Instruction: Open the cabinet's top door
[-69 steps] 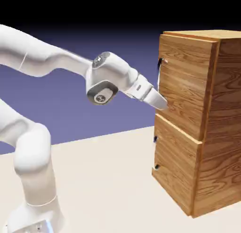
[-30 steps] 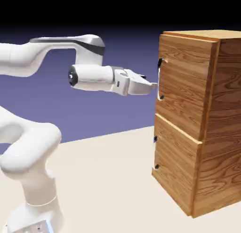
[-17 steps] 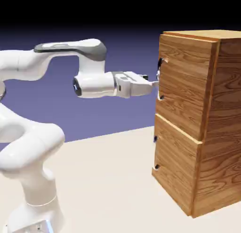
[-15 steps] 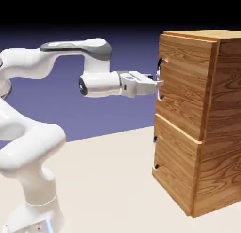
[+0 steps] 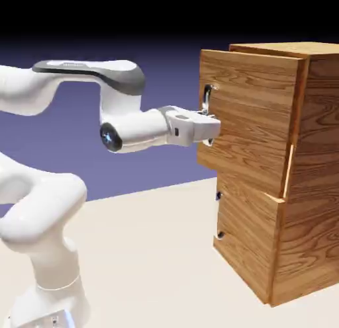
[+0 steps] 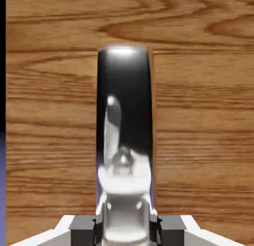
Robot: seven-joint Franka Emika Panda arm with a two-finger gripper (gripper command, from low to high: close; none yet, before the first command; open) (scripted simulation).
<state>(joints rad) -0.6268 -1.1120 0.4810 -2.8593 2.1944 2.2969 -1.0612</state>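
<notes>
Cabinet [image 5: 291,181] stands at 3 o'clock on the table [image 5: 152,254]; its top door [image 5: 248,115] juts forward (partly open). Fingers [image 6: 84,225] clamp the handle [image 6: 124,116]: pull straight, steadily toward 9 o'clock.

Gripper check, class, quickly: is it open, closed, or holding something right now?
Gripper: closed on the handle of the top door, which stands pulled out from the cabinet.

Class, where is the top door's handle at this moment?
In the exterior view, the handle sits at the left edge of the top door, which stands out from the cabinet, with the tool closed on it. In the hand view it fills the middle, between the fingertips.
</notes>
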